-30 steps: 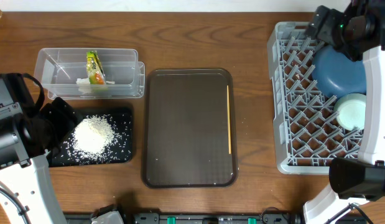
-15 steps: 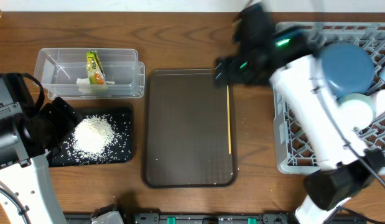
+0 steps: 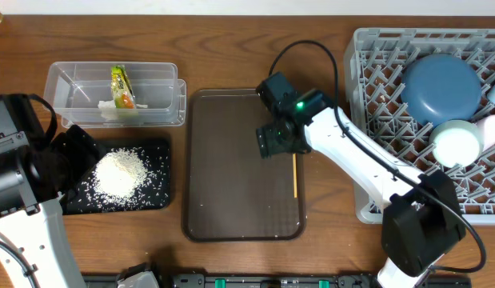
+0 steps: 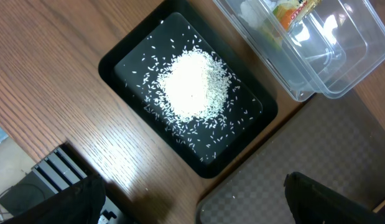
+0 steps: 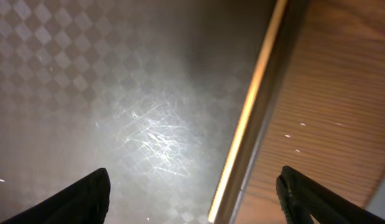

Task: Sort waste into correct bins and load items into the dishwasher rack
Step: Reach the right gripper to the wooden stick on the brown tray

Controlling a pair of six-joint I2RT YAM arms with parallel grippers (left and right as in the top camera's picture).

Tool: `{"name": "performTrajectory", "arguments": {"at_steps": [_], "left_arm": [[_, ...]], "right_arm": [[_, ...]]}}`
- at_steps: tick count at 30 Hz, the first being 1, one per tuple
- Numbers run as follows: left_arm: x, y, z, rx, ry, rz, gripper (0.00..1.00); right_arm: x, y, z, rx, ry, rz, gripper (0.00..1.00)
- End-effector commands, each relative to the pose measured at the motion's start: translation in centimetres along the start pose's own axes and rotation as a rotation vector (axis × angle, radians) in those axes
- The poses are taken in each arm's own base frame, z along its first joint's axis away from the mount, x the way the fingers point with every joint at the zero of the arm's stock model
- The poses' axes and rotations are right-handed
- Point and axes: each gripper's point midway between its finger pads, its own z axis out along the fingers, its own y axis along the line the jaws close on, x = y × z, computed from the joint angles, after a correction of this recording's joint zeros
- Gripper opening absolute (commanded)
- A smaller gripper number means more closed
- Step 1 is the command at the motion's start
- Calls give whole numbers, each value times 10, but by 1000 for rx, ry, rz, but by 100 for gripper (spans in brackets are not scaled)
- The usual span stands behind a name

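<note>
Our right gripper [image 5: 193, 183] hangs spread wide over the brown patterned plastic serving tray [image 5: 117, 74], pinching nothing. The thin wooden stick [image 5: 251, 106] lies flat between its fingers, nearer the one by the tray's edge. Left gripper [image 4: 192, 186] also spread; the heap of white rice-like grains [image 4: 193, 85] sits ahead of it.

The brown serving tray [image 3: 231, 184] is bare across its left and middle, open to approach from above. Just inside its right lip lies the thin wooden stick [image 3: 294, 172]. The right gripper [image 3: 273, 142] hangs over the tray's upper right. Its arm [image 3: 367, 164] crosses the table strip between the tray and the grey rack [image 3: 375, 88]. Left of the tray, 2 bins stand close, the clear tub [image 3: 71, 80] and the black tray [image 3: 159, 200], leaving only a narrow gap.
</note>
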Motion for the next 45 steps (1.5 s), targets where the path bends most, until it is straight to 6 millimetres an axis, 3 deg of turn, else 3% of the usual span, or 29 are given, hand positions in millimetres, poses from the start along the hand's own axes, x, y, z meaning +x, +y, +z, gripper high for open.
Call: {"name": "performTrajectory", "arguments": {"at_steps": [1, 6, 35, 41, 45], "left_arm": [[-2, 4, 1, -20, -7, -5, 94], [-2, 4, 1, -20, -7, -5, 95], [-2, 4, 1, -20, -7, -5, 95], [-2, 4, 1, -20, -7, -5, 95], [-2, 4, 1, -20, -7, -5, 95]], "right_arm": [[10, 1, 16, -18, 26, 1, 78], [14, -15, 35, 44, 8, 89, 71], [31, -23, 97, 68, 65, 126, 74], [32, -15, 102, 57, 64, 151, 51], [28, -12, 102, 48, 46, 193, 25]]}}
